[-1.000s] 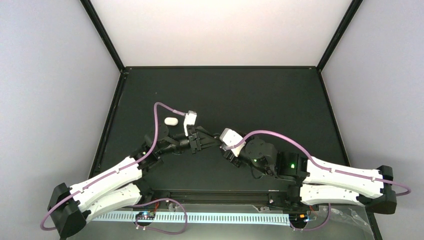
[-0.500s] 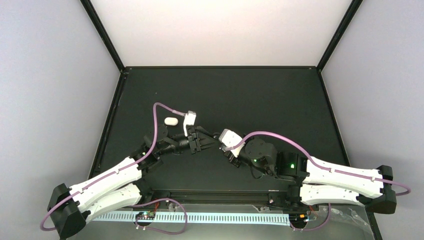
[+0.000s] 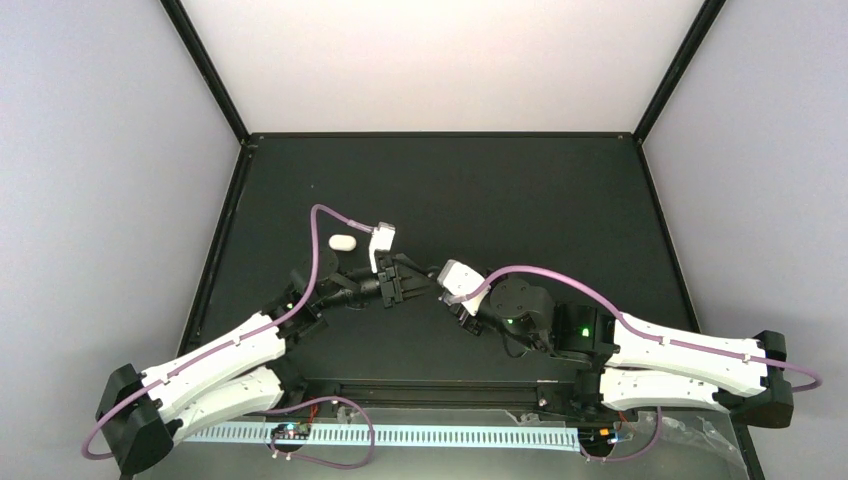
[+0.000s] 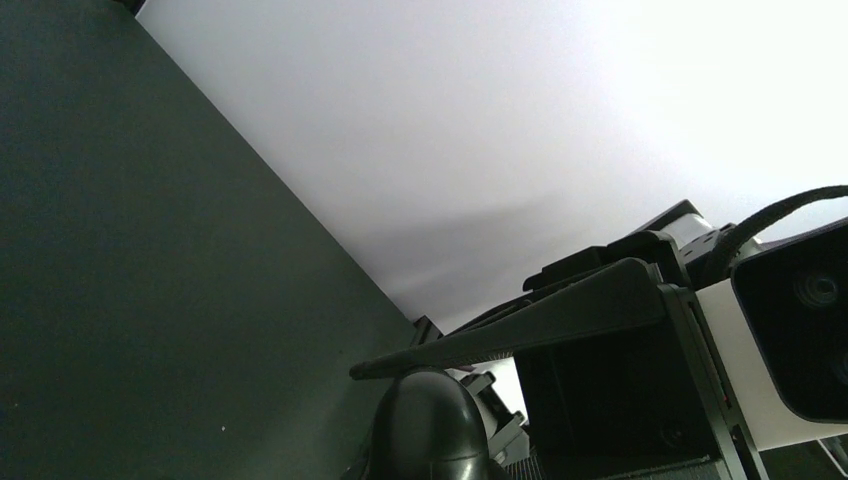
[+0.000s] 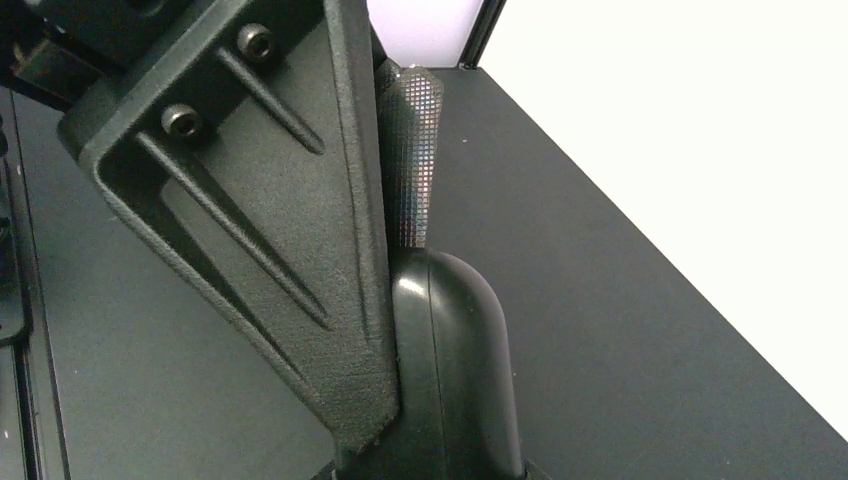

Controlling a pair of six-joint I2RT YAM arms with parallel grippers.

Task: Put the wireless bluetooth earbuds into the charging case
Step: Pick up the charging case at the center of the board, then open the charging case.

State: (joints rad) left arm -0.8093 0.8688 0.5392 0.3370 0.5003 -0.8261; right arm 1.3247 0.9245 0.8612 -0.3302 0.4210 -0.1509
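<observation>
A glossy black charging case (image 5: 455, 370), closed along its seam, is held above the table where my two grippers meet; it also shows in the left wrist view (image 4: 430, 425). My left gripper (image 3: 405, 283) and right gripper (image 3: 445, 292) both close on it from opposite sides. In the right wrist view the left gripper's ribbed finger (image 5: 270, 200) lies against the case. In the left wrist view the right gripper's finger (image 4: 520, 320) lies across the case's top. No earbuds are in view. A white oval case (image 3: 342, 241) lies closed on the table to the left.
The black table (image 3: 540, 210) has a raised black rim and white walls behind and to the sides. Purple cables loop over both wrists. A rail and a white strip run along the near edge (image 3: 400, 435).
The right wrist has edged slightly left toward the left gripper. Both grippers stay together on the black case.
</observation>
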